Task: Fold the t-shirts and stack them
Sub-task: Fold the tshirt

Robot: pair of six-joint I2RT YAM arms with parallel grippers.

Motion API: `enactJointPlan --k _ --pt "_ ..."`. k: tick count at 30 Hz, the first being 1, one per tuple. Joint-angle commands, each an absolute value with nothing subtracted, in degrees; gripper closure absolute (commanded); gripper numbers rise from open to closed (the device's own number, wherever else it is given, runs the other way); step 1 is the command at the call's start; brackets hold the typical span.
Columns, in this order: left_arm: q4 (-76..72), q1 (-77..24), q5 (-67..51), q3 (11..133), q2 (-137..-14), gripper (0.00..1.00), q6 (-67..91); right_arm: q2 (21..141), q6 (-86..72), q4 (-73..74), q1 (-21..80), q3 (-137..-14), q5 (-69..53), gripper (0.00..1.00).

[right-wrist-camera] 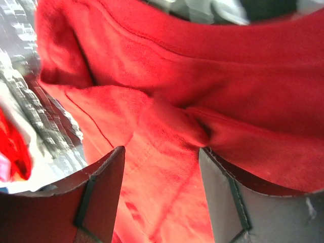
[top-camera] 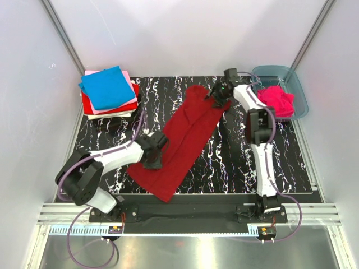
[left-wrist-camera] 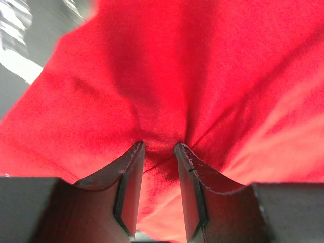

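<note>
The large dark red t-shirt (top-camera: pixel 182 140) lies folded into a long strip, running diagonally across the black marbled mat (top-camera: pixel 235 162). My left gripper (top-camera: pixel 153 159) is at the strip's left edge near its front end. In the left wrist view its jaws (left-wrist-camera: pixel 159 148) stand narrowly apart, pressing on the red cloth (left-wrist-camera: pixel 167 76). My right gripper (top-camera: pixel 217 93) is at the strip's far right corner. In the right wrist view it (right-wrist-camera: pixel 161 152) is open over bunched red cloth (right-wrist-camera: pixel 167 101), with a fold touching the right finger.
A stack of folded shirts stands at the far left, the bright blue one (top-camera: pixel 106 87) on top of pale pink, red and white. The translucent tub (top-camera: pixel 297 89) at the far right holds a crumpled hot pink shirt (top-camera: pixel 276 100). White walls enclose the table.
</note>
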State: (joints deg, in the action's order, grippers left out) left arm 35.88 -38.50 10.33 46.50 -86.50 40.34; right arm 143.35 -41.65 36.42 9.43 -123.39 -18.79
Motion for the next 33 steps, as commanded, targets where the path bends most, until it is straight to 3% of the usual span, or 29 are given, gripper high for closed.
enactJointPlan --k 1,4,6,18,22,25,33 --pt "35.69 -43.57 2.3 43.6 -84.65 0.63 46.22 155.08 -40.96 44.98 12.13 -141.42 -20.91 0.33" --pt "27.72 -46.75 -5.96 42.54 -83.58 0.63 48.77 162.22 -43.85 43.61 12.92 -152.28 -23.81 0.33" --pt "24.45 -48.07 -9.82 42.28 -84.63 0.63 50.71 163.21 -47.26 39.14 12.92 -152.23 -26.62 0.33" --pt "14.33 -57.57 -14.85 49.13 -95.63 0.69 55.81 166.29 -52.38 18.73 13.09 -155.47 -24.78 0.35" --pt "21.42 -57.83 -10.38 50.8 -93.61 0.67 54.76 161.57 -49.66 19.78 13.01 -152.7 -23.56 0.34" --pt "24.43 -57.83 -7.65 50.63 -89.84 0.62 54.67 155.94 -46.41 19.6 13.01 -146.88 -21.8 0.29" --pt "37.25 -57.83 0.52 52.12 -75.44 0.5 55.19 147.76 -43.77 24.96 10.55 -148.81 -24.17 0.11"
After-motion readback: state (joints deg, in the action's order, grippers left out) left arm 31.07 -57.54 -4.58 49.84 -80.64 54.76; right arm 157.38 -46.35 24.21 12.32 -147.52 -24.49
